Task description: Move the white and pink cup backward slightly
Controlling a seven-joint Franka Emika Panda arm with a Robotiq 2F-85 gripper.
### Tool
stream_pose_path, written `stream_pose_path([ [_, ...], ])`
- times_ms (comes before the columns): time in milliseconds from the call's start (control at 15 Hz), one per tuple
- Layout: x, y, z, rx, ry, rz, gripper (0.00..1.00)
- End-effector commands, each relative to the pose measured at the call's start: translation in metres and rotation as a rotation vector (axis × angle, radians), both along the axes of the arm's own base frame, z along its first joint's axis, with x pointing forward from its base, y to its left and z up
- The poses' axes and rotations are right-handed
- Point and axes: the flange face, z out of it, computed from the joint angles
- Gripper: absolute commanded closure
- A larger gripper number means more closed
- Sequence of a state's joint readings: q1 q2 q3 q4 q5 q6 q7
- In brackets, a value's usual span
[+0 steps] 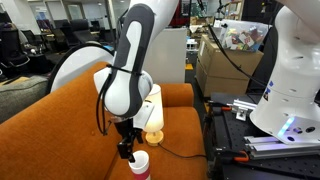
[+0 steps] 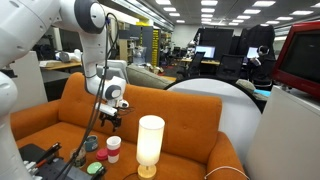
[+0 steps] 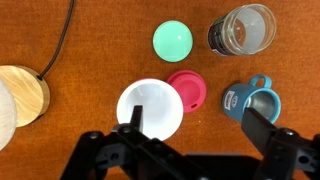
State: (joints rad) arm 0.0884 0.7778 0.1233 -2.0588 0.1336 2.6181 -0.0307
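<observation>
The white and pink cup (image 3: pixel 150 108) shows its round white top in the wrist view; in both exterior views (image 1: pixel 139 163) (image 2: pixel 113 148) it stands upright on the brown surface beside the lamp. My gripper (image 3: pixel 198 125) is open and empty. It hovers just above the cup (image 1: pixel 126 149) (image 2: pixel 110 119). One finger lies over the cup's left side and the other is off to the right, near the blue mug. The gripper's centre is to the right of the cup.
A pink lid (image 3: pixel 186 88) touches the cup's right side. A blue mug (image 3: pixel 250 100), a green round lid (image 3: pixel 172 40) and a glass jar (image 3: pixel 242 28) stand near. The glowing lamp (image 2: pixel 150 142) with its wooden base (image 3: pixel 20 95) and cable is on the other side. An orange sofa (image 2: pixel 70 110) is behind.
</observation>
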Motion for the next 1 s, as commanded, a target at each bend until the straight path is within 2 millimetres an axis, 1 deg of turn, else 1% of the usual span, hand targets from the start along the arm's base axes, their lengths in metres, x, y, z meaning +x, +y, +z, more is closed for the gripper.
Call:
stream_pose_path([
  [0,0.001,0.000,0.000,0.000,0.000,0.000,0.00],
  [267,0.001,0.000,0.000,0.000,0.000,0.000,0.00],
  [467,-0.002,0.007,-0.010,-0.012,0.009,0.017,0.00],
  [800,-0.009,0.021,-0.034,-0.019,0.029,0.058,0.00],
  [933,-0.006,0.023,-0.045,-0.011,0.026,0.060,0.00],
])
